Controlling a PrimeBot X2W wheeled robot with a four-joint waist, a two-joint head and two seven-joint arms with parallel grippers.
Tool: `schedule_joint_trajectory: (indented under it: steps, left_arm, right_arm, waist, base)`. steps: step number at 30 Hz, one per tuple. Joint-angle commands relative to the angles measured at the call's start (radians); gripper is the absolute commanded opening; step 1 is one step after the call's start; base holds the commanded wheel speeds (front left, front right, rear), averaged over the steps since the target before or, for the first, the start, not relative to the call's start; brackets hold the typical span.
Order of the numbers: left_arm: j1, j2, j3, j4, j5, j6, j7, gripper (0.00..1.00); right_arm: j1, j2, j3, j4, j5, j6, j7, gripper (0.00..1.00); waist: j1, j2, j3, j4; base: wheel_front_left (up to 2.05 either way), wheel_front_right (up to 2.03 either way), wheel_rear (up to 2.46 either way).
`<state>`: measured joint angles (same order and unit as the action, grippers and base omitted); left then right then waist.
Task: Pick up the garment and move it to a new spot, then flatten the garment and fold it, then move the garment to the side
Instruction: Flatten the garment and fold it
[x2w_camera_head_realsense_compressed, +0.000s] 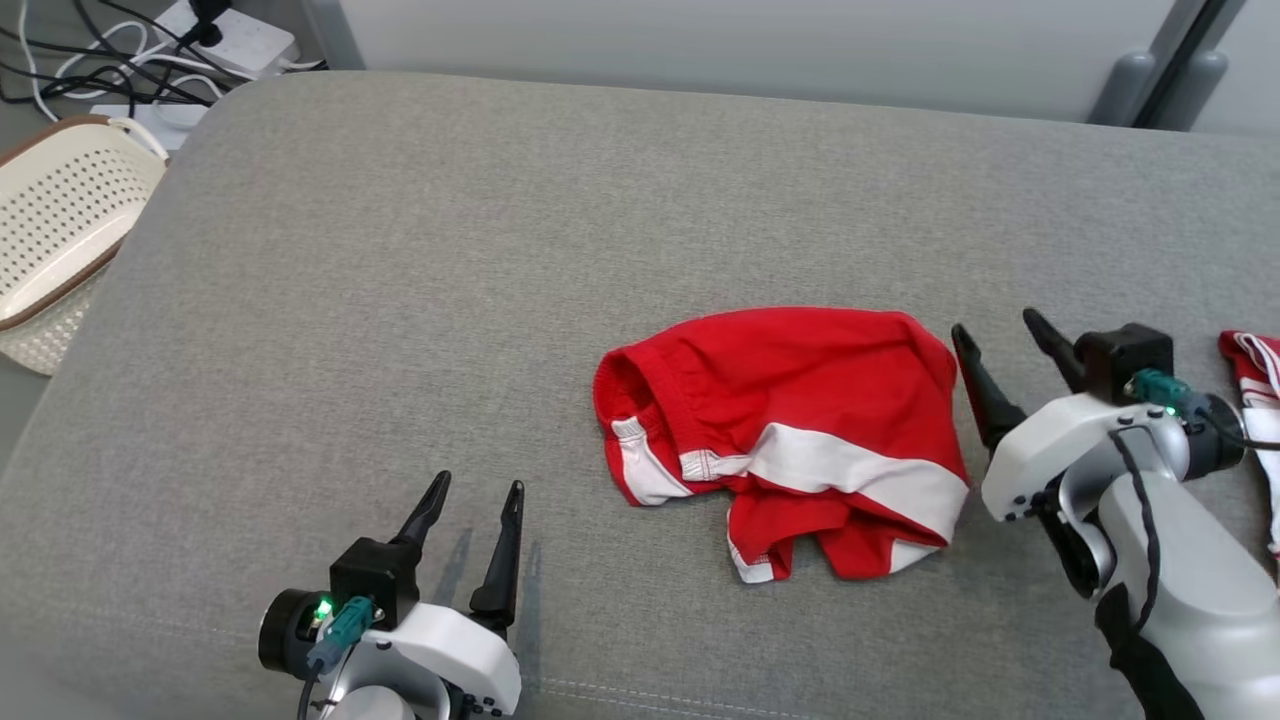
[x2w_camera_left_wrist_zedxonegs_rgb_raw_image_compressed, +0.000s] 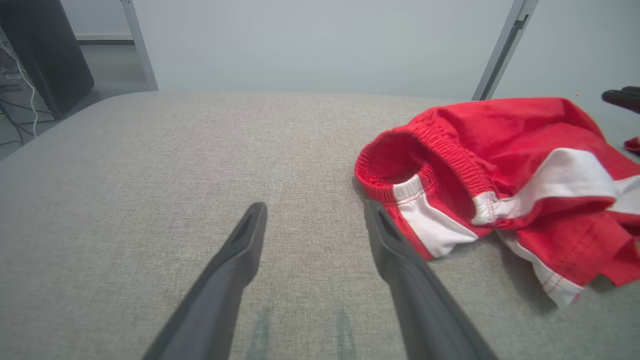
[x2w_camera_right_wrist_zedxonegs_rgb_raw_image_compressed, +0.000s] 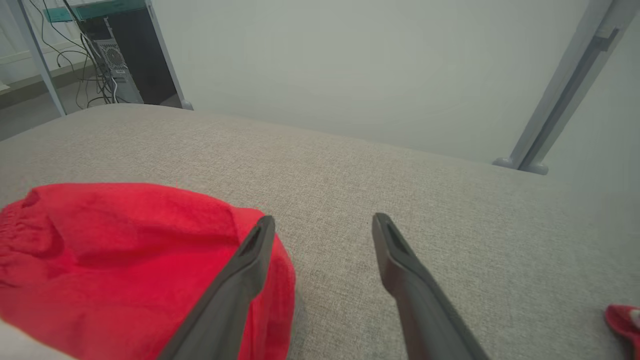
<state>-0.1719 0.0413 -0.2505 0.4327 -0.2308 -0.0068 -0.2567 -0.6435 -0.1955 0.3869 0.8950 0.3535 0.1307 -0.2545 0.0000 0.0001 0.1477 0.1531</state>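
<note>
Far L of the shorts, off the cushion's edge: basket (x2w_camera_head_realsense_compressed: 60, 220), cream plastic, round holes all over, brown rim. Behind it a tangle of cables (x2w_camera_head_realsense_compressed: 120, 60), black & white, plus a white power strip (x2w_camera_head_realsense_compressed: 235, 40).

Cushion (x2w_camera_head_realsense_compressed: 400, 300): grey, coarse woven fabric, rounded corner, stitched seam along the near edge.

L gripper (x2w_camera_head_realsense_compressed: 478, 483) is L of the shorts & nearer the robot, low over the cushion. It has two long, dark, tapering fingers, spread wide w/ nothing btwn them. Its body is a smooth white shell w/ a black block and a green light. From its own wrist cam the L gripper (x2w_camera_left_wrist_zedxonegs_rgb_raw_image_compressed: 315, 205) points past the waistband, near it but apart.

Shorts (x2w_camera_head_realsense_compressed: 790, 400): soft red cloth, lying crumpled on the cushion, not flat. The gathered elastic waistband gapes open toward the L as a loop. A broad white band runs across the front, w/ a white side stripe showing red stitching. Leg hems are bunched on the near side.

R gripper (x2w_camera_head_realsense_compressed: 994, 323) is just R of the shorts, fingers parted, nothing held. Its L finger sits right by the shorts' R edge; touching or not, can't tell.

Farther R of the shorts, at the edge: another red & white cloth (x2w_camera_head_realsense_compressed: 1255, 370), mostly cut off.
</note>
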Motion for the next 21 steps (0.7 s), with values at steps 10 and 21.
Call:
schedule_joint_trajectory:
  steps: [10,21]
  left_arm:
    - [-0.086,0.009,-0.062,-0.012,-0.039,-0.051,-0.005,1.0]
    - [-0.146,0.009,-0.109,0.112,-0.073,-0.09,-0.005,1.0]
  right_arm:
    - [0.071,0.028,-0.123,-0.145,-0.076,0.0,-0.007,1.0]
    - [0.173,0.059,-0.12,-0.258,-0.072,0.0,-0.007,1.0]
  waist:
    - [0.0,-0.0001,0.006,-0.079]
    - [0.0,-0.0001,0.04,-0.21]
  base:
    - [0.0,0.0,0.0]
    - [0.0,0.0,0.0]
